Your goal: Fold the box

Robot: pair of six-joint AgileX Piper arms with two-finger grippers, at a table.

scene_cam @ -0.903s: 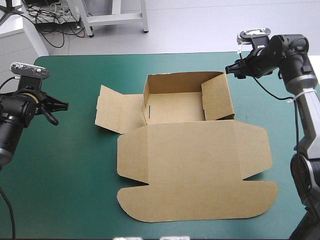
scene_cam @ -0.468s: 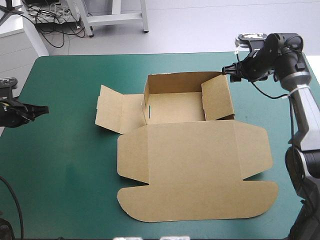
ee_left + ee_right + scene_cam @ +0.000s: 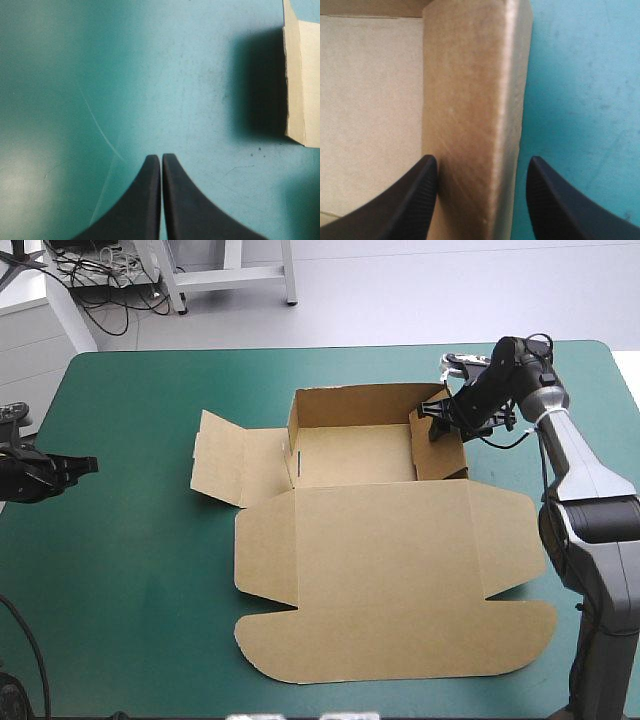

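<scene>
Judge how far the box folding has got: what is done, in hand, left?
Done: on the box, the back wall and right wall stand up. In hand: the right gripper, open, straddles the right wall, one finger inside, one outside. Left: the left flap lies spread outward and the lid lies flat toward the near edge; the left gripper is shut over the teal-green cover.

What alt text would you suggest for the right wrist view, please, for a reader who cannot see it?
The open right hand straddles a raised side wall of the brown box, one black finger inside, the other outside above the teal-green cover.
</scene>
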